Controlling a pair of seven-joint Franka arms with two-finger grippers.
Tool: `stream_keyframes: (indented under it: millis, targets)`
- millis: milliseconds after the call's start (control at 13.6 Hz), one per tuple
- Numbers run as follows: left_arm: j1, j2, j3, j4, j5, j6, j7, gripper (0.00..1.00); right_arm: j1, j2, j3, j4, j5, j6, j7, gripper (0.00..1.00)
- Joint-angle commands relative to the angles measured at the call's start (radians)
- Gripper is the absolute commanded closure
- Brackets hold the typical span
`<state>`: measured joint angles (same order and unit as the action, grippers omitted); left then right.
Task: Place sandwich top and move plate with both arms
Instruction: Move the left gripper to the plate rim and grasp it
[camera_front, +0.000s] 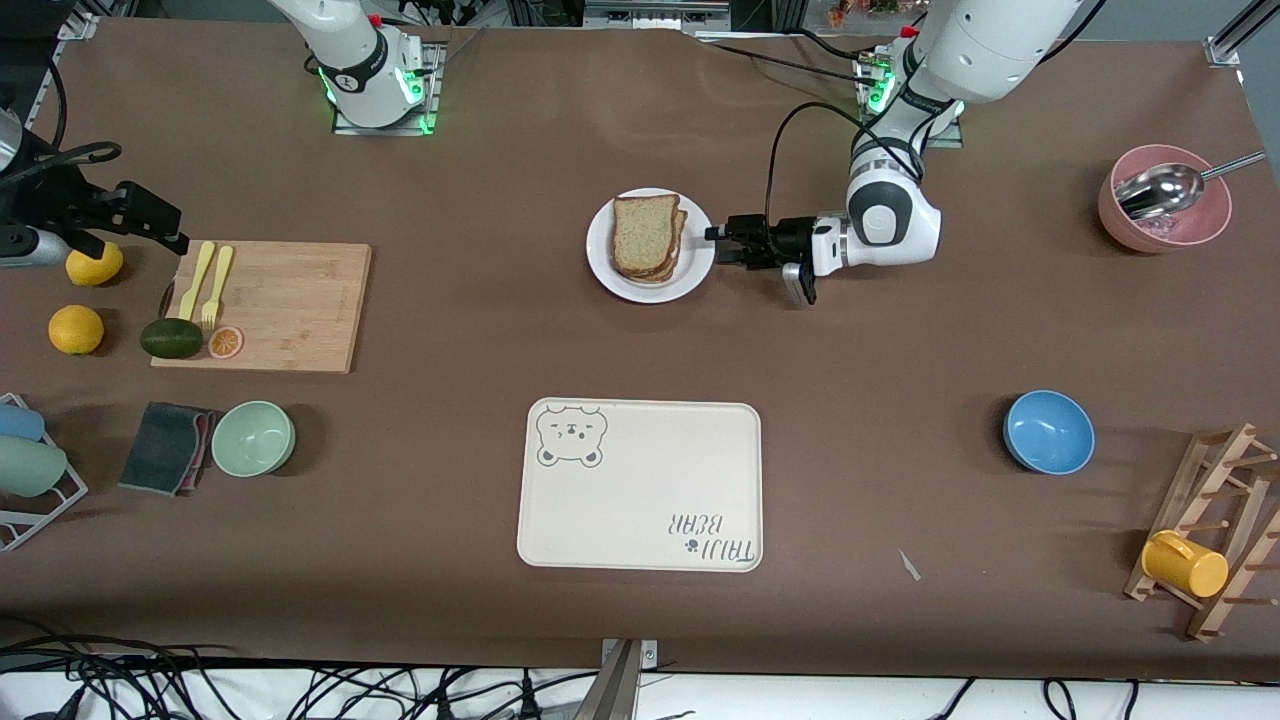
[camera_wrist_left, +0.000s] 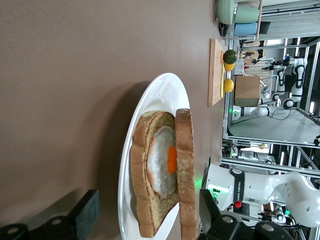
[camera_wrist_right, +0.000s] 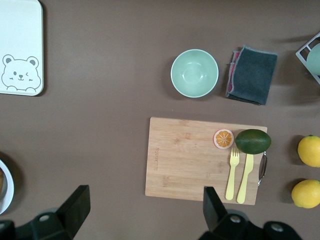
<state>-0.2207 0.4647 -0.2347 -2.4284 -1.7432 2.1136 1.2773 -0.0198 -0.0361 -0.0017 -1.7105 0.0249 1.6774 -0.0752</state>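
The white plate (camera_front: 698, 270) stands midway between the arms' bases. On it lies the tan sandwich top (camera_front: 643, 232), resting askew on the darker slice with the fried egg (camera_wrist_left: 171, 159). In the left wrist view the sandwich top (camera_wrist_left: 184, 170) leans on the egg over the plate (camera_wrist_left: 161, 95). My left gripper (camera_front: 722, 243) lies level at the plate's rim toward the left arm's end. It is open (camera_wrist_left: 147, 197), with one finger (camera_wrist_left: 86, 210) low by the table and the other (camera_wrist_left: 210, 207) above the sandwich. My right gripper (camera_front: 160, 225) is open and empty (camera_wrist_right: 145, 200), high over the cutting board's end of the table.
A cream bear tray (camera_front: 640, 485) lies nearer the front camera than the plate. A cutting board (camera_front: 290, 305) with a fork, a knife, avocado and lemons, a green bowl (camera_front: 253, 437) and a cloth lie toward the right arm's end. A blue bowl (camera_front: 1048, 431), pink bowl (camera_front: 1165, 215) and mug rack (camera_front: 1210, 540) lie toward the left arm's.
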Motion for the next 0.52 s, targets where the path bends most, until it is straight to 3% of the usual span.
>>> stream_keyframes:
  millis: [0, 147, 221, 442]
  targets:
    - [0.0, -0.003, -0.006, -0.005, -0.036, 0.0, 0.036, 0.13, 0.003, 0.009, 0.002, 0.026, -0.01, -0.021, 0.012, 0.0]
    - [-0.005, 0.003, -0.009, 0.0, -0.048, 0.003, 0.036, 0.17, 0.003, 0.009, 0.002, 0.026, -0.01, -0.021, 0.011, 0.0]
    - [-0.012, 0.006, -0.011, 0.003, -0.059, 0.003, 0.036, 0.33, 0.003, 0.009, 0.002, 0.026, -0.01, -0.021, 0.012, 0.0]
    - [-0.026, 0.009, -0.009, 0.011, -0.061, 0.015, 0.036, 0.34, 0.003, 0.009, 0.0, 0.026, -0.01, -0.021, 0.012, 0.0]
